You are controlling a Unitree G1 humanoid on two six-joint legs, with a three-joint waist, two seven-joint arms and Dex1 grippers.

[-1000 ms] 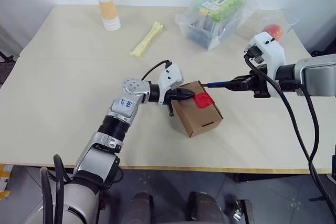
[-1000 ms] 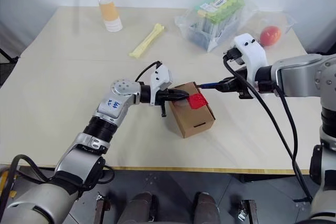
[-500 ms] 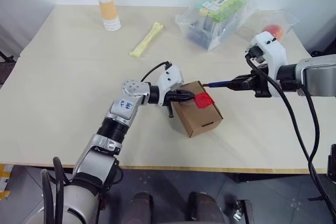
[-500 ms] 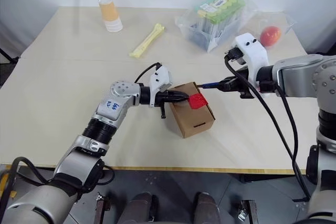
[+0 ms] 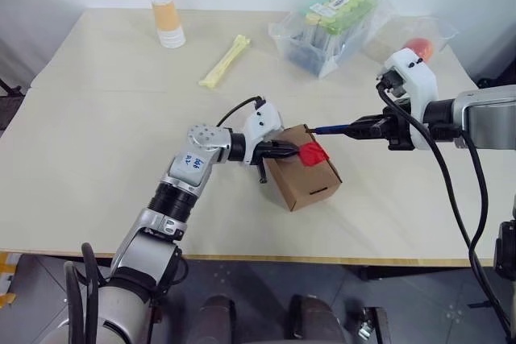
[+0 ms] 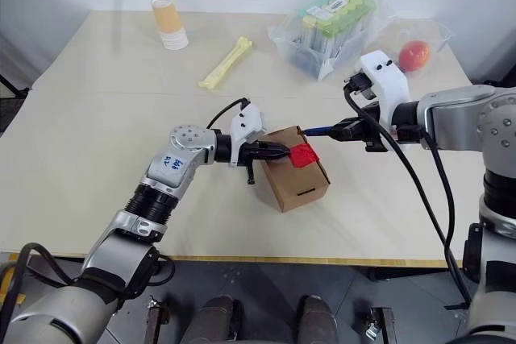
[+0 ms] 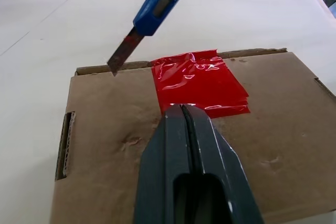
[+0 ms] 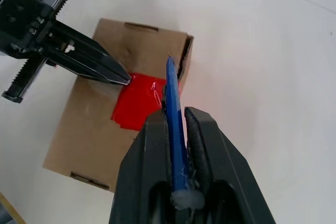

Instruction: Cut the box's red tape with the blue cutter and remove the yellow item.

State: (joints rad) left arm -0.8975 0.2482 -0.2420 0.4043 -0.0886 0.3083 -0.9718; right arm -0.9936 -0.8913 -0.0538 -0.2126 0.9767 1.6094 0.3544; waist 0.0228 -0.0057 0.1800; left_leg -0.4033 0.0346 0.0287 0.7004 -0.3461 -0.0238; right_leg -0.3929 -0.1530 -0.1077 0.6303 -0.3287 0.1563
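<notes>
The box stands mid-table. The left gripper, jaws pressed together, holds its lid down at the red tape. The right gripper clamps the cutter, blade above the box's far edge, beside the tape. I think the cut should follow the seam, away from the left fingers. The table near the box is free.

Bare table wide open left of the box, closed left gripper lying across the box top at the red tape, cutter blocking its far-right side, bone-shaped stick, cup and clear container well behind.
</notes>
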